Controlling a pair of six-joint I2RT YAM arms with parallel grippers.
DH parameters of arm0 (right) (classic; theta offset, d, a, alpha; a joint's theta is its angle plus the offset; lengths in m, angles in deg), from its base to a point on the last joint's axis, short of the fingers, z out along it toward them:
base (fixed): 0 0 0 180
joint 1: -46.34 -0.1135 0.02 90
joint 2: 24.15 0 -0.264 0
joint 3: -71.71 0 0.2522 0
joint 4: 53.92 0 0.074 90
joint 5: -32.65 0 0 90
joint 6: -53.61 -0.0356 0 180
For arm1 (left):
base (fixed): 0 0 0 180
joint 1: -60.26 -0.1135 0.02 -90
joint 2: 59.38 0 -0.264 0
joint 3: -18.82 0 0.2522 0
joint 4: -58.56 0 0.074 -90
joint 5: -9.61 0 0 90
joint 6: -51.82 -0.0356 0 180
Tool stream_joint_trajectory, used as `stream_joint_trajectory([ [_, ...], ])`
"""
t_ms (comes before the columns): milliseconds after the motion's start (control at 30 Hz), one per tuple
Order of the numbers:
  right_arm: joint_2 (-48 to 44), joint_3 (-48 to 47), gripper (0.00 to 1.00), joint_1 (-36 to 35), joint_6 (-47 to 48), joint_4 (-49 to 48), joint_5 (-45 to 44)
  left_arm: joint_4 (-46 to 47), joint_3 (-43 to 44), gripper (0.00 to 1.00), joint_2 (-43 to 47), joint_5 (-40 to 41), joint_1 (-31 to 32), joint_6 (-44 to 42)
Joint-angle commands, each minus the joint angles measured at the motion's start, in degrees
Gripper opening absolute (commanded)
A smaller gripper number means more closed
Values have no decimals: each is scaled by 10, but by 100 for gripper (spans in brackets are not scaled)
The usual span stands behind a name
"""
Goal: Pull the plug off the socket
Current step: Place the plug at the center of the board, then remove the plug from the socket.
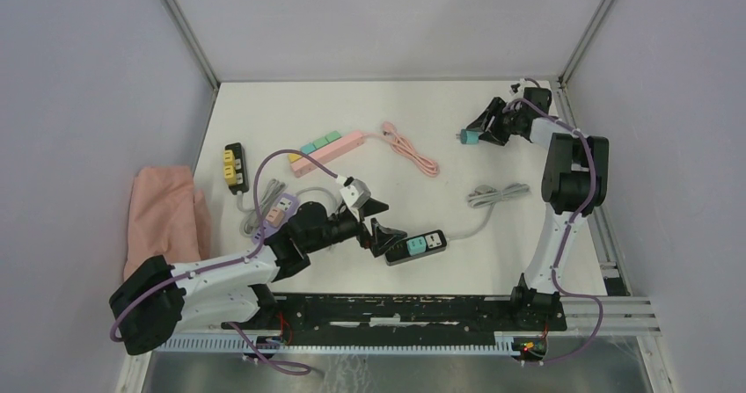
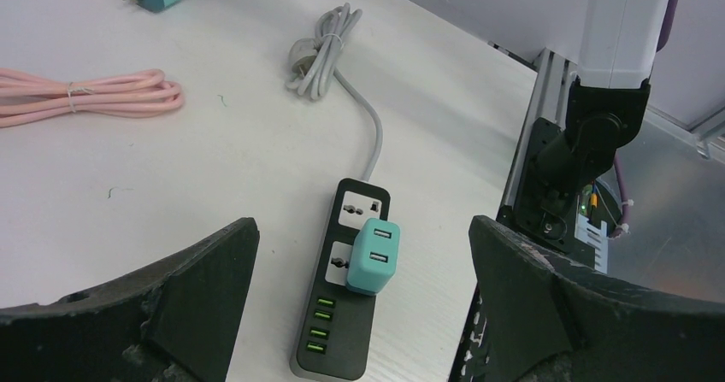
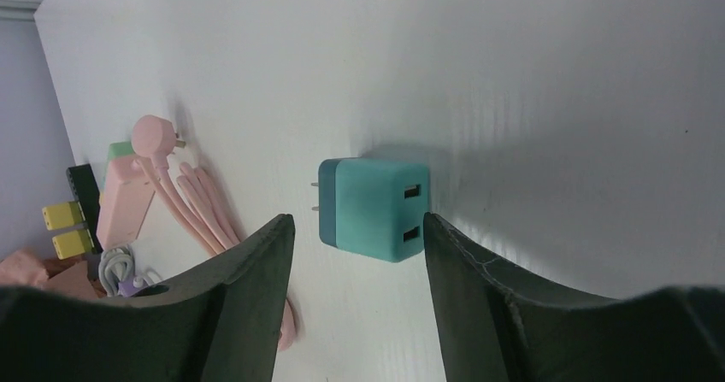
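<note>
A teal USB plug sits in a socket of the black power strip, which lies at the table's front middle. My left gripper is open above the strip, jaws wide on either side and apart from the plug; in the top view it hovers just left of the strip. A second teal plug lies loose on the table at the back right. My right gripper is open just behind it, not touching.
A pink power strip with its coiled pink cable lies at the back middle. A yellow-socket black strip and a purple adapter are at the left. A pink cloth lies off the table's left. The black strip's grey cable lies at the right.
</note>
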Motion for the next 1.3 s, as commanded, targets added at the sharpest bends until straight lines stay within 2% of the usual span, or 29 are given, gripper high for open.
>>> stream_joint_trajectory([
  [0, -4, -51, 65, 1, 48, 51, -16, 17, 4, 99, 21, -18, -2, 23],
  [200, -50, -80, 69, 16, 159, 131, -48, 14, -6, 99, 41, -19, -3, 25],
  [333, -97, -59, 69, 20, 234, 154, -30, 13, -12, 99, 46, -18, -4, 22],
  [533, -208, -4, 72, 20, 330, 170, 63, 30, -33, 99, 58, -18, -4, 17],
  [767, -329, 58, 72, 18, 447, 242, 194, 38, -46, 99, 61, -12, -5, 11],
  [900, -415, 114, 72, 7, 505, 247, 254, 40, -47, 99, 56, -10, -5, 7],
  [1067, -504, 181, 78, -21, 593, 261, 318, 46, -51, 100, 37, -33, -6, -15],
  [1133, -526, 188, 80, -43, 639, 294, 332, 55, -56, 100, 29, -45, -5, -20],
  [1267, -526, 169, 84, -88, 817, 469, 341, 76, -66, 97, 31, -55, -5, -25],
])
